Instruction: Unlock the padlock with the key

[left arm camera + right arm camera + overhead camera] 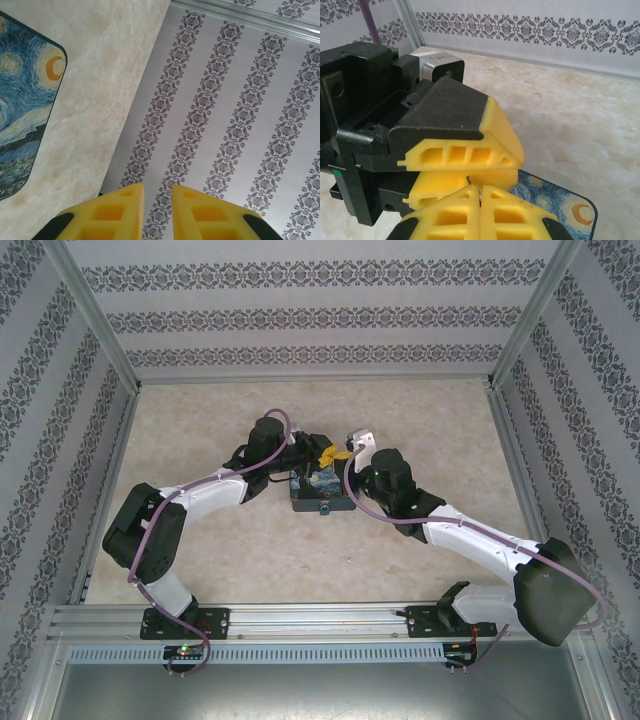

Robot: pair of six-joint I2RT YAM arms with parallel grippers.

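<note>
1. Nearest, both arms' bases are bolted to an aluminium rail [320,620] along the near edge of the bench [440,410]. Both arms reach inward toward the middle.
2. The painted box [318,490], blue with yellow swirls and a crescent moon, lies mid-bench. A tiny padlock [325,508] sits on its near face.
3. The right gripper [479,192] is pressed fully closed above the box's far edge. A thin dark sliver [480,198] shows at the seam, and I cannot tell what it is.
4. The left gripper [157,192] meets it tip to tip. Its yellow fingers [125,210] stand a narrow gap apart, with nothing seen between them.
5. Farthest, the wall [320,315] carries dark floral bands on grey.
</note>
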